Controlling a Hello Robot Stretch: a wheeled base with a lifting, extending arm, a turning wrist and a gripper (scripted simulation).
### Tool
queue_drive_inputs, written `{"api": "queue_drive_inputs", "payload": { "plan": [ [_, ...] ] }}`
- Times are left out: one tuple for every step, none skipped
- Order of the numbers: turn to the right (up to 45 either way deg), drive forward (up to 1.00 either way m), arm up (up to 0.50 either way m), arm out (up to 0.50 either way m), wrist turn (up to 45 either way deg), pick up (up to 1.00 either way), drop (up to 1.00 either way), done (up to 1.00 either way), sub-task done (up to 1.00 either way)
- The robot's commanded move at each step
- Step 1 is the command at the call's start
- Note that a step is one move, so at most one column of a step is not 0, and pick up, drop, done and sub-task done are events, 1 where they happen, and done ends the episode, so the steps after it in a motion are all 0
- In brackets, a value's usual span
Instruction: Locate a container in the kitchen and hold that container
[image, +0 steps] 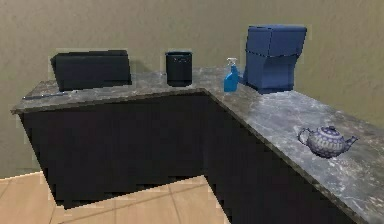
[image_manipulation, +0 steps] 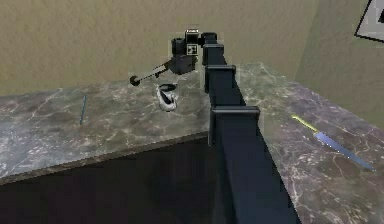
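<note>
Counter front edge runs under my arm; bare marble twd arm side view's left. My claw is by a white-grey teapot-like container on the counter; can't tell grip, hold or contents.

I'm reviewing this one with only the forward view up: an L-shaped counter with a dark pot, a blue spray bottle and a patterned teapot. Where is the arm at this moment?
Observer: In the arm side view, the arm reaches out over a marbled countertop, with the gripper at its far end.
Operator: Is it holding anything?
Observer: I cannot tell. A small white and dark object lies on the countertop right by the gripper.
Operator: Anything else on that stretch of counter?
Observer: A thin yellow and blue stick lies flat toward the arm side view's right.
</note>
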Motion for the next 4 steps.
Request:
{"api": "queue_drive_inputs", "payload": {
  "plan": [
    [0.0,0.0,0.0,0.0,21.0,0.0,0.0,0.0,0.0],
    [0.0,0.0,-0.16,0.0,0.0,0.0,0.0,0.0,0.0],
    [0.0,0.0,0.0,0.0,0.0,1.0,0.0,0.0,0.0],
    [0.0,0.0,0.1,0.0,0.0,0.0,0.0,0.0,0.0]
  ]
}}
